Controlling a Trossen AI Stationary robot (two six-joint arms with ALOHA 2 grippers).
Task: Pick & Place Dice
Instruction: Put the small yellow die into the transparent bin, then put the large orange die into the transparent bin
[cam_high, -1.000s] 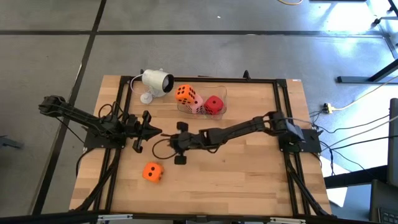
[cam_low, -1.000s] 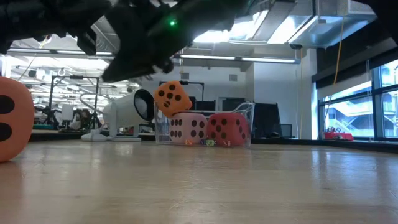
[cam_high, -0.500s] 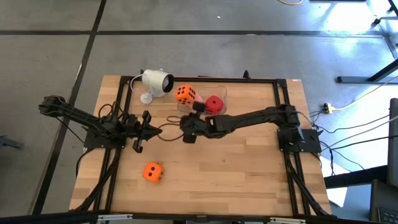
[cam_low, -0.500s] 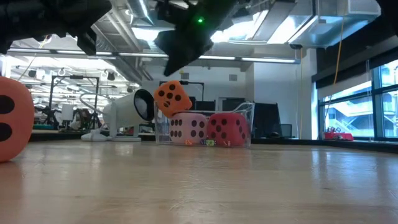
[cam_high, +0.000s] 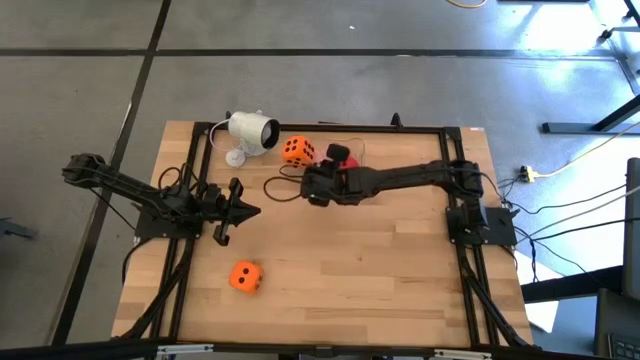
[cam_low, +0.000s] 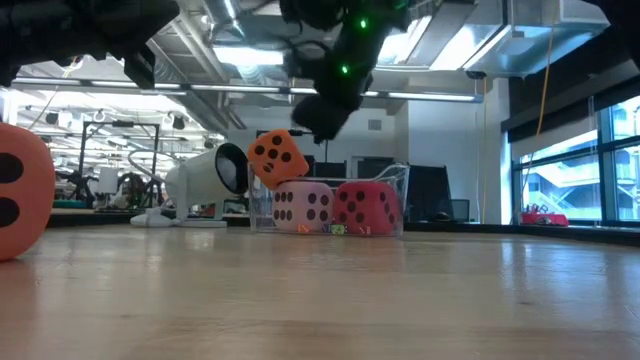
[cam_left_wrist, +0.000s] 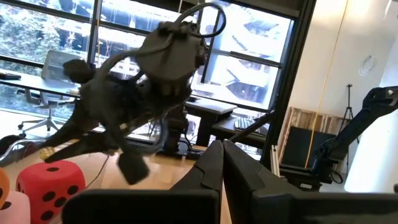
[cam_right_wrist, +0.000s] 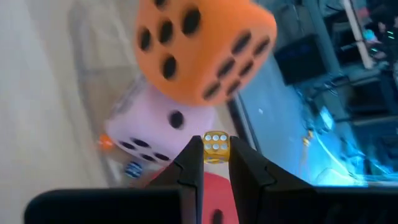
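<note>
My right gripper (cam_right_wrist: 216, 154) is shut on a tiny yellow die (cam_right_wrist: 215, 147) and hangs over a clear box (cam_low: 397, 187) at the table's far side. In the box sit a pale pink die (cam_right_wrist: 158, 134) and a red die (cam_high: 344, 157). An orange die (cam_high: 295, 151) rests tilted on the pink one and the box's left rim. A second orange die (cam_high: 245, 277) lies on the table near the front left. My left gripper (cam_high: 250, 211) waits shut at the table's left, touching nothing. My right gripper pinches the tiny yellow die by two opposite faces (cam_right_wrist: 215, 155) between its two fingertips. The fingers slant down toward the table's far edge. The die is lifted clear, above the pink die and the red die (cam_right_wrist: 214, 202) in the box.
A white camera (cam_high: 250, 130) on a small stand sits at the far left, next to the box. A few tiny coloured specks (cam_low: 335, 230) lie in the box's bottom. Bare wood lies in the table's middle and right half.
My right gripper has swung from the table's middle toward the far edge and now hangs over the box. It has risen and turned from a shallow slant toward the table's left to a steeper downward slant toward the far edge. The large dice have stayed where they were.
</note>
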